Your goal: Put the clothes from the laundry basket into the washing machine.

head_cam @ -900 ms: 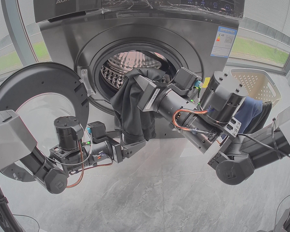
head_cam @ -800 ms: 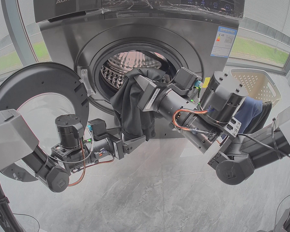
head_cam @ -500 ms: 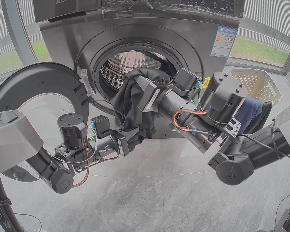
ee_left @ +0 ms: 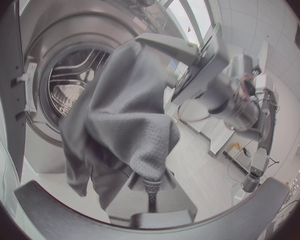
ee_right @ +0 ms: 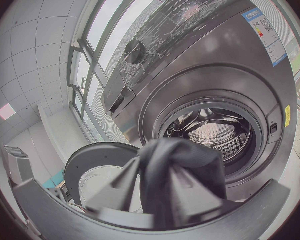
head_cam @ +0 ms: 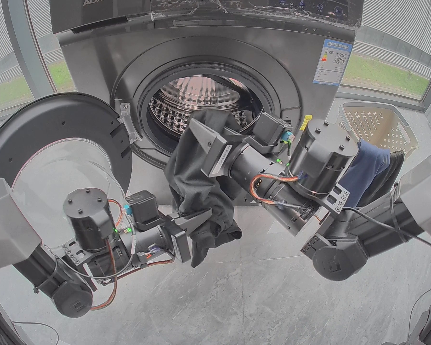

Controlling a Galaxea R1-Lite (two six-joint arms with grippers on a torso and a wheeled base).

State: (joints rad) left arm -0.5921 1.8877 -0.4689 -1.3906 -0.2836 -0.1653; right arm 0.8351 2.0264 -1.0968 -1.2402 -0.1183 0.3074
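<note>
Right end effector (head_cam: 203,126) is opening at the top of the dark garment (head_cam: 192,180), hanging at 6 o'clock of the washing machine (head_cam: 98,68) opening. Left end effector (head_cam: 196,219) pinches its lower fold.

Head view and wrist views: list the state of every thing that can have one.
Dark grey washing machine: round glass-windowed door swung open.
Perforated steel drum: no clothes in the visible part.
Dark grey knit garment: hanging before the opening, held at lower fold.
Left gripper: jaws shut on the garment.
Right gripper: jaws opening on the garment.
Beige perforated plastic laundry basket: holds blue clothing.
</note>
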